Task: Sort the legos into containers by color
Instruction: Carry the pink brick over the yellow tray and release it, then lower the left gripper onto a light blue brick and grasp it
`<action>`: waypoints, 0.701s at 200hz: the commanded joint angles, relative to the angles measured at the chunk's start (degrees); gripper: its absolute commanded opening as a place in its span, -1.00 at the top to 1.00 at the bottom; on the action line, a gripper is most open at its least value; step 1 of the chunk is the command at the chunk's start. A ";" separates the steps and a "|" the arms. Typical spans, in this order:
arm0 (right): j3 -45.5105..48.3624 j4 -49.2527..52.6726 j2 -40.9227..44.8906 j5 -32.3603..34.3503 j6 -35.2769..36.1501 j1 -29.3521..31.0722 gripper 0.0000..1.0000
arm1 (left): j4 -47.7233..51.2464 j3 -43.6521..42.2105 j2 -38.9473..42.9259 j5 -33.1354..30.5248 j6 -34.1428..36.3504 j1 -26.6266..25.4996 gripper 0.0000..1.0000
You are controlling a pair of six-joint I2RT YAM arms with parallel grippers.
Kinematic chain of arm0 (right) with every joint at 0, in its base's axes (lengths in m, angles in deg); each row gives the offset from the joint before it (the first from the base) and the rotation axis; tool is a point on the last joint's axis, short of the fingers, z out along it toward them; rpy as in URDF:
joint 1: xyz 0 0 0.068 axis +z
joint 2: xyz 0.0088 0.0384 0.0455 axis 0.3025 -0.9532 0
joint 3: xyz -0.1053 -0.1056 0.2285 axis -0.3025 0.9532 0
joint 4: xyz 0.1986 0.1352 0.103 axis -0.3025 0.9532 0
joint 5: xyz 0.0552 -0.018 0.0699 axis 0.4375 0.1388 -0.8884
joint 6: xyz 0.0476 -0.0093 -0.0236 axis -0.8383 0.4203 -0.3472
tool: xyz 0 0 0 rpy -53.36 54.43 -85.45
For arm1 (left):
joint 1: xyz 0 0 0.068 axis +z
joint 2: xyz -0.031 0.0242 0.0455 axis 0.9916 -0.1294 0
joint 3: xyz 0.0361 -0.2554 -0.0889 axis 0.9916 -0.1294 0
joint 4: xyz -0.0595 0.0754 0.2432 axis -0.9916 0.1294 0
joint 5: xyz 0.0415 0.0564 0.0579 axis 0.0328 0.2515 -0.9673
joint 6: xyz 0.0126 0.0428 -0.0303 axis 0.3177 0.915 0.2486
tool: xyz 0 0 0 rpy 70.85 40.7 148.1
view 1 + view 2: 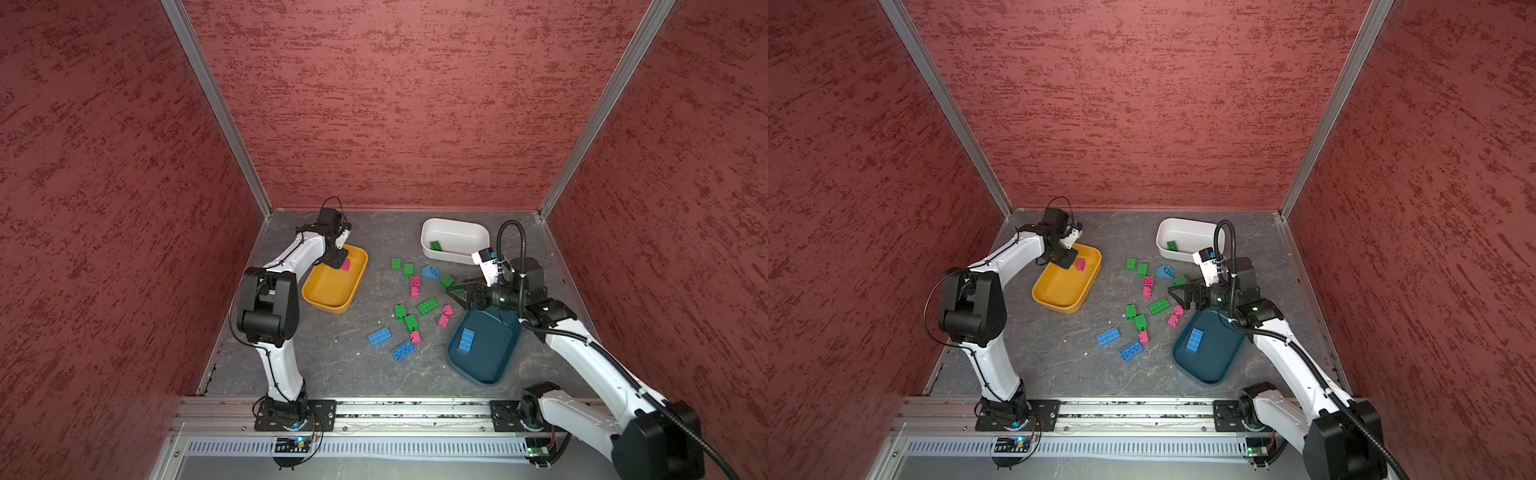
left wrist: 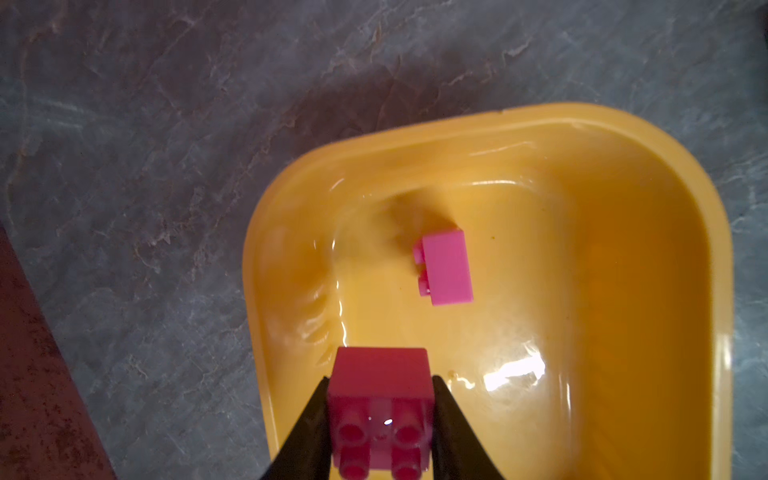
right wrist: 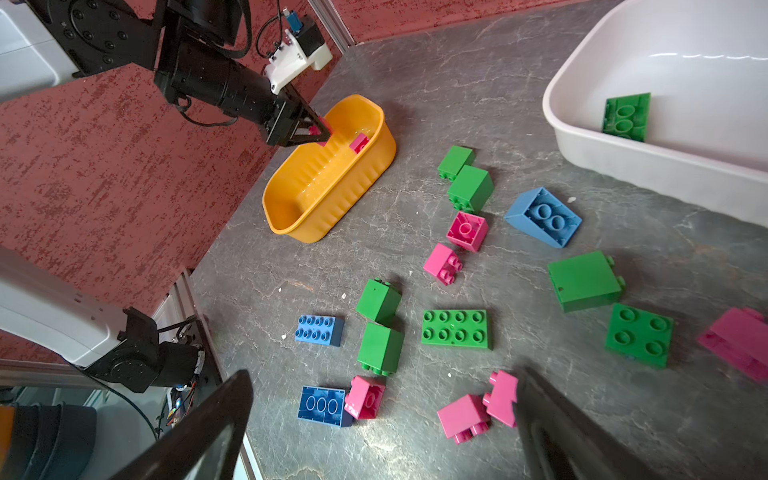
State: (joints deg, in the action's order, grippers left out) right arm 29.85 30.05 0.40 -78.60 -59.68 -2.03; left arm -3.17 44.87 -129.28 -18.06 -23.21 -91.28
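Grey tabletop [image 1: 332,374], red walls [image 1: 104,166]; left gripper [image 2: 381,379] pinches a pink brick [image 2: 380,363] over the yellow bin [image 2: 623,166]; right gripper [image 3: 384,376] gapes wide, well apart.

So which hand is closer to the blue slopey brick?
Right. The right hand is just beside the blue slopey brick; the left hand is far off, over the yellow bin.

On the table [image 1: 332,365], loose bricks [image 1: 428,306] scattered in the middle between three bins: left bin [image 1: 328,291] to their left with a brick [image 2: 446,268] in it, far bin [image 1: 457,235] behind them to the right with a brick [image 1: 436,245] in it, near bin [image 1: 486,361] before them to the right with a brick [image 1: 467,340] in it
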 commanded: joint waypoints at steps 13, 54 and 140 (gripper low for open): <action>-1.25 -0.60 0.06 1.24 0.08 0.60 -0.98 | -0.35 3.64 -2.49 -1.45 -3.20 0.36 -0.18; -1.30 -0.28 0.64 1.27 0.29 0.64 -0.98 | 5.84 5.01 1.77 1.08 -6.20 -0.57 -0.30; -0.72 -1.31 0.24 0.99 0.25 2.09 -0.98 | 13.14 -8.50 20.86 10.71 -14.00 -13.43 -0.43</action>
State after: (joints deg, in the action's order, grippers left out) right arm 29.85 30.08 0.34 -77.96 -59.68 -0.57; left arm 7.50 40.96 -111.88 -11.24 -33.90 -100.96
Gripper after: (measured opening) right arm 0.990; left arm 0.706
